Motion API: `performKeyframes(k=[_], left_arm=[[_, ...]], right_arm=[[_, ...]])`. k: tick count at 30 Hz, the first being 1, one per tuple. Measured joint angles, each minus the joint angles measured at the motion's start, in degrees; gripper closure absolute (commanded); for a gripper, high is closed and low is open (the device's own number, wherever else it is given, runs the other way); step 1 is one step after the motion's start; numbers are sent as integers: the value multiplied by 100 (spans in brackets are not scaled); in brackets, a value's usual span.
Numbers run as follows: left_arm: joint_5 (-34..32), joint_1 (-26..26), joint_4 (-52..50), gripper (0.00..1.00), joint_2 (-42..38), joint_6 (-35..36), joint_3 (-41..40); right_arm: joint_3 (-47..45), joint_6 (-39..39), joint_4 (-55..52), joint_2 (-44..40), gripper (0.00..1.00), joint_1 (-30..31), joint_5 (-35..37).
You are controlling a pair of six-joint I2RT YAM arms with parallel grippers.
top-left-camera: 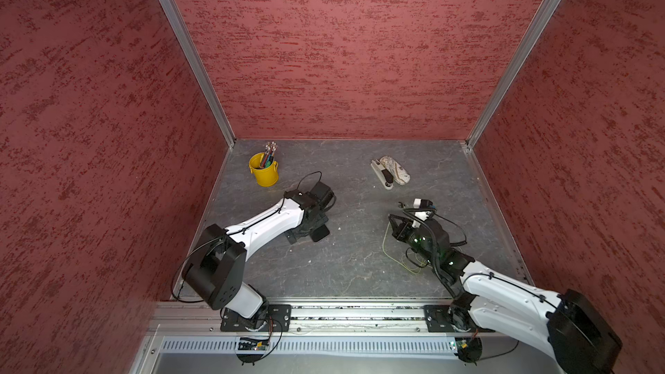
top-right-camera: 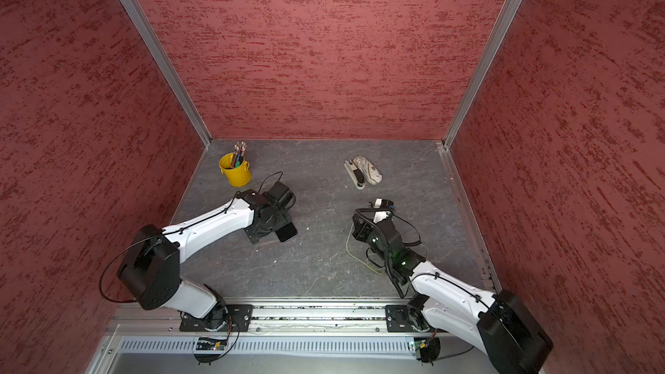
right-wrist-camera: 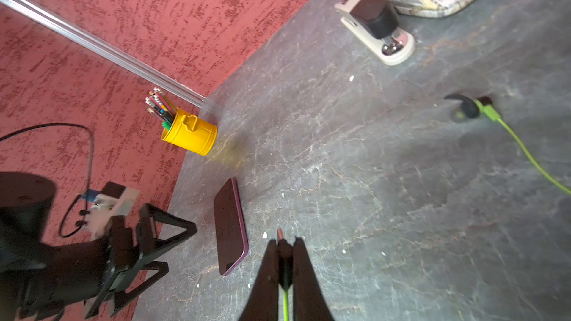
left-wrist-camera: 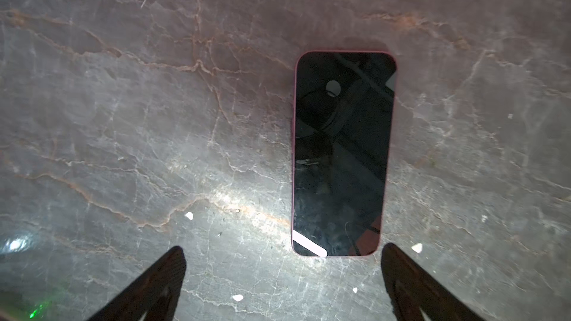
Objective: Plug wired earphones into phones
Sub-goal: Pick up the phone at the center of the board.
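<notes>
—Grey veined table (top-left-camera: 360,268) with dark glass on it: where does the phone (left-wrist-camera: 341,155) lie?

—Flat, screen up, with a pinkish rim. In the left wrist view it stretches away from the left gripper (left-wrist-camera: 283,248). Its near short end is level with the fingertips and just beside one of them. I cannot tell whether they touch.

—And that gripper's jaws?

—Spread wide and holding nothing. In both top views the phone peeks out from under that arm's wrist.

—What about the right gripper (right-wrist-camera: 285,242)?

—Pinched tight on the plug (right-wrist-camera: 285,260) of the earphones (right-wrist-camera: 489,113). The metal tip pokes out past the fingertips, and the yellow-green cable (right-wrist-camera: 285,304) runs back between the fingers.

—How do plug and phone sit relative to each other?

—Apart, with bare table between them. In the right wrist view the phone lies off to one side of the plug, one long edge turned toward it. The top views put the two grippers on opposite sides of the table's middle.

—And the rest of the earphones?

—One black earbud (right-wrist-camera: 465,107) lies on the table beyond the right gripper, with cable trailing from it. In a top view, loose loops lie beside the right arm.

—Anything else?

—A yellow bucket (top-left-camera: 264,172) of pencils sits near the back left corner. A stapler (top-left-camera: 385,174) sits just beside a patterned pouch (top-left-camera: 399,170) toward the back right. All three are well apart from the phone.
</notes>
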Motion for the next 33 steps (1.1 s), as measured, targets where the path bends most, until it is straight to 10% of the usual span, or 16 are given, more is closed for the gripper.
performKeyframes(k=[33], left_arm=[[44, -72, 188, 1, 1768, 72, 868]], right_arm=[[-538, -9, 337, -321, 100, 2, -304]])
